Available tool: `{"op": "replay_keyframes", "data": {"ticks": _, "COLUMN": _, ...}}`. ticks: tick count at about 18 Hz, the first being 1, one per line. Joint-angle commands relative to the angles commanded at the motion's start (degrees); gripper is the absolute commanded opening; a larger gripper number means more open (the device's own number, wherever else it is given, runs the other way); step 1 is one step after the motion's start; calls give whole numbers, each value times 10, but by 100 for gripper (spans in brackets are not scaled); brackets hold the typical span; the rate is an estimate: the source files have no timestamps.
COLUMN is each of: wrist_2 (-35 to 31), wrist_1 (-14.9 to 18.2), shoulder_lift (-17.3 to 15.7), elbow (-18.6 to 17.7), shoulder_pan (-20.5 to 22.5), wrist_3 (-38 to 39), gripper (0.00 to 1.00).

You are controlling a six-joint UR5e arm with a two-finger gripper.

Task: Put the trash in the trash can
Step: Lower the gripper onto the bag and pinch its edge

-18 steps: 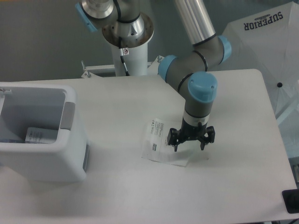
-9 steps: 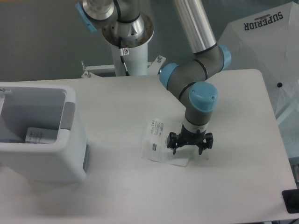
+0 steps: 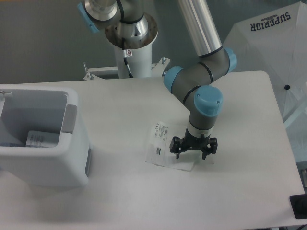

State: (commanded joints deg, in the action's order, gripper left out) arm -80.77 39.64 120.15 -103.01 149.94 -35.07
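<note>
The trash can is seen at far left of the bench, white w/ a grey side panel, mouth open upward. Inside it, low toward the right wall, a labelled item can be made out; whether that is the bottle cannot be told from this view.

Approx. centre of the bench, the plastic pouch lies flat, printed label up, its right edge under the gripper. The fingers are spread wide, one over the pouch's right part and the other over bare bench to the right; nothing is pinched. Tips appear at or just above the surface; contact cannot be confirmed.

Step in hand, as judged: picking the pouch. A flat, thin film is hard to catch from above, so the tips should be brought right down to the bench, then closed slowly so the film bunches up btwn. them. Only the edge is straddled, so a weak grip is a risk; hold should be checked on lift-off. Carry should clear the can's rim before release over the opening.
</note>
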Motion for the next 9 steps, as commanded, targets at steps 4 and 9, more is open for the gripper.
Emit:
{"op": "replay_keyframes", "data": {"ticks": 4, "wrist_2": -1, "wrist_1": 0, "shoulder_lift": 0, "elbow": -2, "shoulder_pan": 0, "wrist_3": 0, "gripper": 89}}
{"op": "replay_keyframes", "data": {"ticks": 9, "wrist_2": -1, "wrist_1": 0, "shoulder_lift": -1, "elbow": -3, "shoulder_pan": -1, "wrist_3": 1, "gripper": 78}}
